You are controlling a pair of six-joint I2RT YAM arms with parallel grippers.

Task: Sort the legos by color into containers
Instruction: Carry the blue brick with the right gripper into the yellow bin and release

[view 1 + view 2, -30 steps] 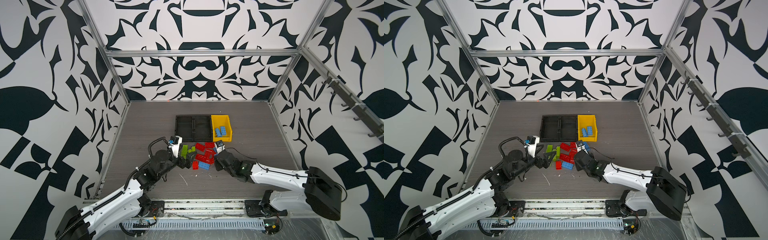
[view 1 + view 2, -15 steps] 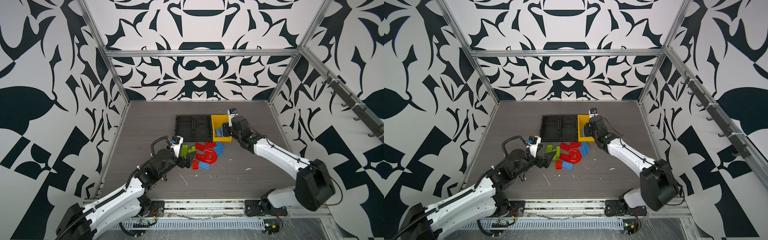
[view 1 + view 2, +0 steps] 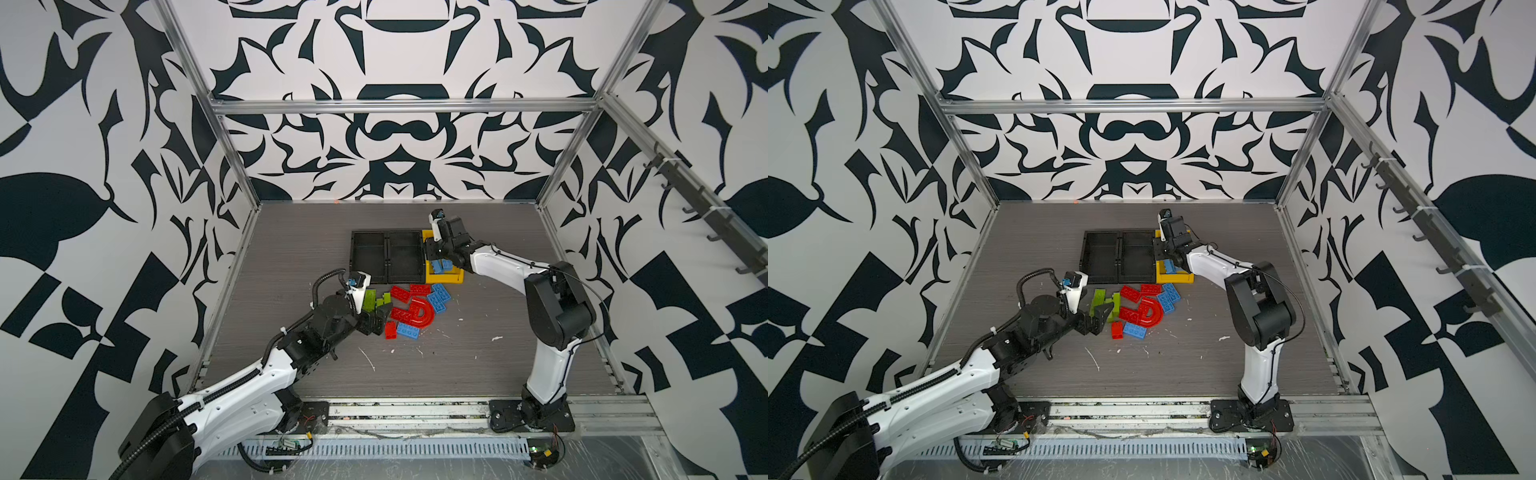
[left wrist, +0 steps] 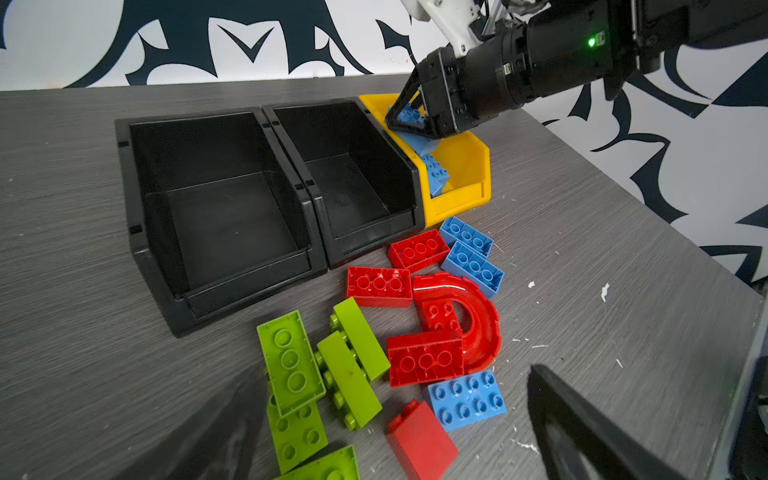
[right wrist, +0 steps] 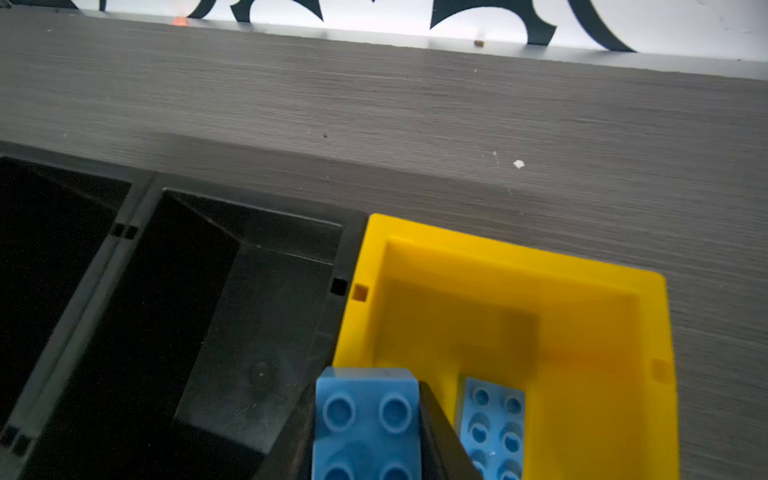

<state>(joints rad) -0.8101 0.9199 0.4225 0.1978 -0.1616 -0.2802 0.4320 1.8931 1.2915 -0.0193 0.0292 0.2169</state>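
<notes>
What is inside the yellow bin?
Two light blue studded bricks lie in the yellow plastic bin. The right claw, holding another blue brick over the rim, hides part of the floor.

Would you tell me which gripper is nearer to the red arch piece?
Left. The left gripper hangs open by the green bricks, close beside the red arch; the right gripper is farther off over the yellow bin, shut on a blue brick.

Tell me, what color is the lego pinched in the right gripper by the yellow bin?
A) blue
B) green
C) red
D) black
A: the right gripper is shut on a blue lego at the edge of the yellow bin.
</notes>
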